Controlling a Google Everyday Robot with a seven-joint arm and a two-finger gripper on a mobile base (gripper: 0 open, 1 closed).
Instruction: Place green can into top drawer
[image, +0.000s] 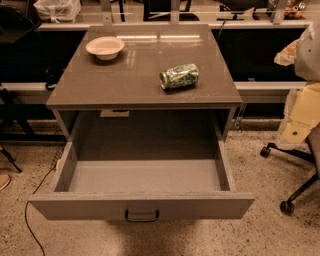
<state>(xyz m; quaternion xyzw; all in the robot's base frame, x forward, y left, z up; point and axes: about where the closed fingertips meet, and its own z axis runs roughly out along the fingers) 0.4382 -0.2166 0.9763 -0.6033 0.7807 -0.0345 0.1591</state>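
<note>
The green can (179, 76) lies on its side on the right part of the grey-brown cabinet top (135, 75), green with white print and silver ends. The top drawer (142, 205) is pulled wide open below it. Its inside is bare, and a small dark handle (142, 216) sits at the centre of the front panel. My gripper (286, 53) is at the far right edge of the view, off the cabinet, to the right of the can and apart from it. It holds nothing that I can see.
A cream bowl (105, 47) stands at the back left of the cabinet top. My pale arm (304, 112) fills the right edge. Office chair legs with castors (287, 205) stand on the speckled floor at the right. A cable (35, 200) runs along the floor at the left.
</note>
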